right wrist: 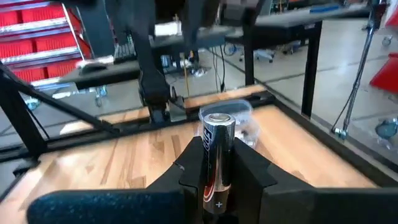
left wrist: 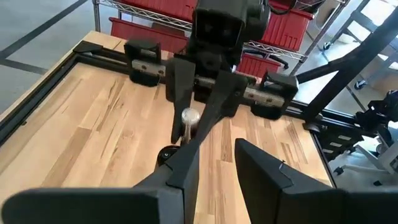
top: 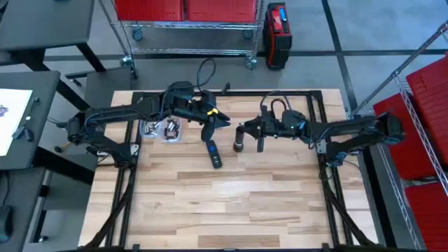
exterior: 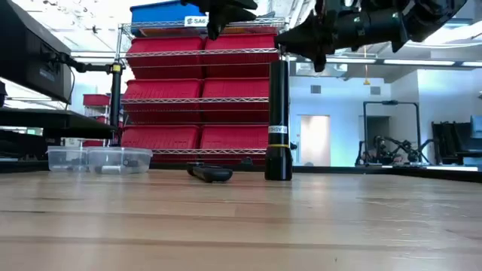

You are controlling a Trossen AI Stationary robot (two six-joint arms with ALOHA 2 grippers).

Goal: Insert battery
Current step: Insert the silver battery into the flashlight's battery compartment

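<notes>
Battery [right wrist: 217, 158] clamped in right gripper [right wrist: 219, 163], not yet in the upright flashlight [exterior: 278, 120] at nine o'clock; left gripper [left wrist: 211, 168] open.

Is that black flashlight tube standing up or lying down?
Standing upright. The low view shows the flashlight vertical on the table, and the right gripper is closed around a battery.

A wire shelving rack [exterior: 203, 90] loaded with red bins [exterior: 233, 79] stands behind the pale wood tabletop [top: 231, 203]; grey floor [top: 364, 35], white walls and a doorway [exterior: 315, 140] lie beyond
</notes>
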